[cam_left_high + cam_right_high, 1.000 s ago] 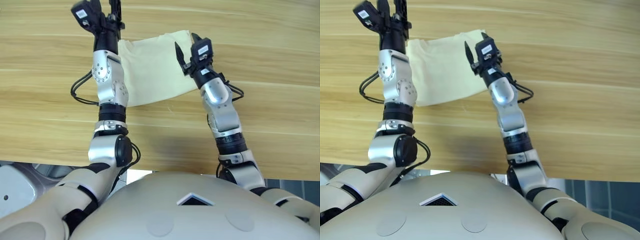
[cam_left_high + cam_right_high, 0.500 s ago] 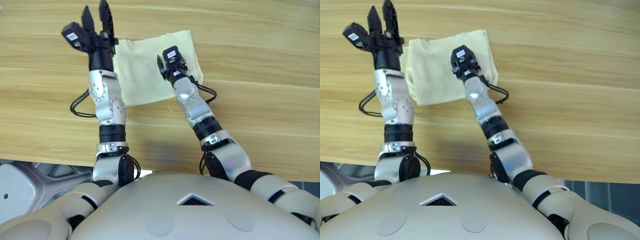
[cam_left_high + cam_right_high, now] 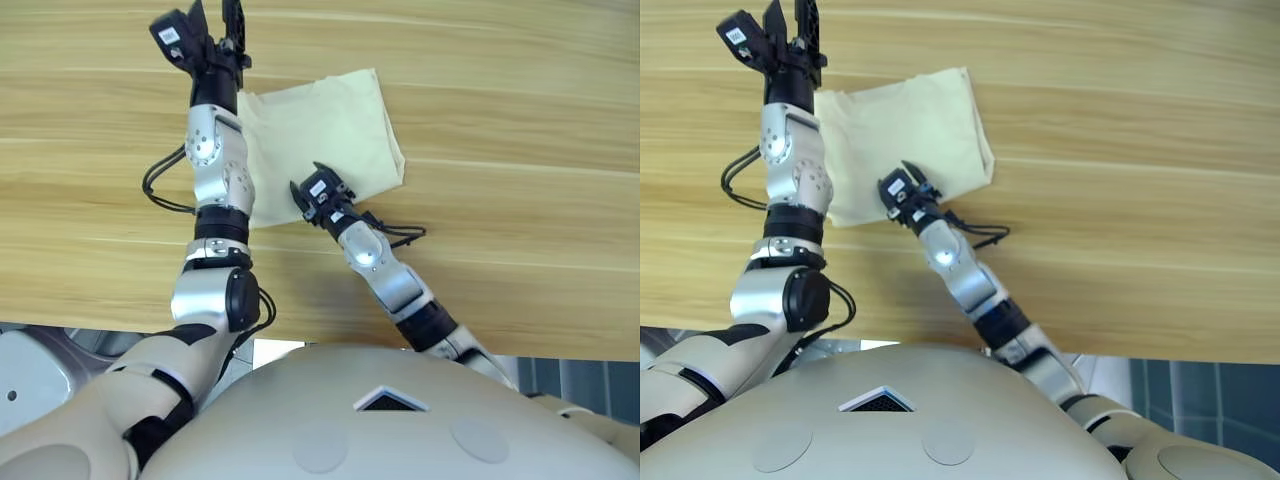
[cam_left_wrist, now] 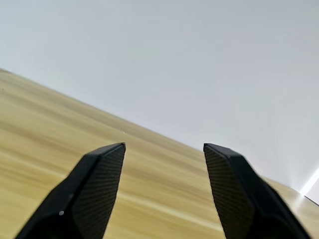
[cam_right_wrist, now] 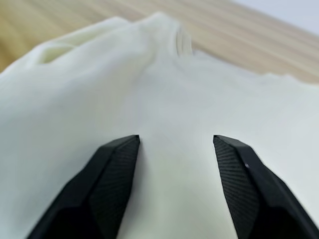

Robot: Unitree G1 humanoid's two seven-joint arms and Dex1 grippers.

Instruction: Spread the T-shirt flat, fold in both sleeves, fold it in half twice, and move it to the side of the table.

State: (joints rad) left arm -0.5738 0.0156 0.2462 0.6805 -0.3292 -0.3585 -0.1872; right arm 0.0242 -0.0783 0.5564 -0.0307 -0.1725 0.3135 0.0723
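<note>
The pale yellow T-shirt (image 3: pixel 325 135) lies folded into a rough rectangle on the wooden table (image 3: pixel 520 120). My left gripper (image 3: pixel 218 22) is lifted above the table by the shirt's far left corner, open, with nothing between its fingers (image 4: pixel 94 189). My right gripper (image 3: pixel 318 185) is low at the shirt's near edge, open, both fingers (image 5: pixel 112 174) pointing over the cloth (image 5: pixel 169 89). Whether they touch the fabric I cannot tell. The left forearm hides the shirt's left edge.
Bare wood spreads wide to the left and right of the shirt (image 3: pixel 910 125). The table's near edge (image 3: pixel 560 350) runs just in front of me. A pale wall (image 4: pixel 199 59) rises beyond the far side.
My right gripper has drawn back from the shirt's far right part to its near edge. The left gripper drew back toward me, then returned, still raised and open.
</note>
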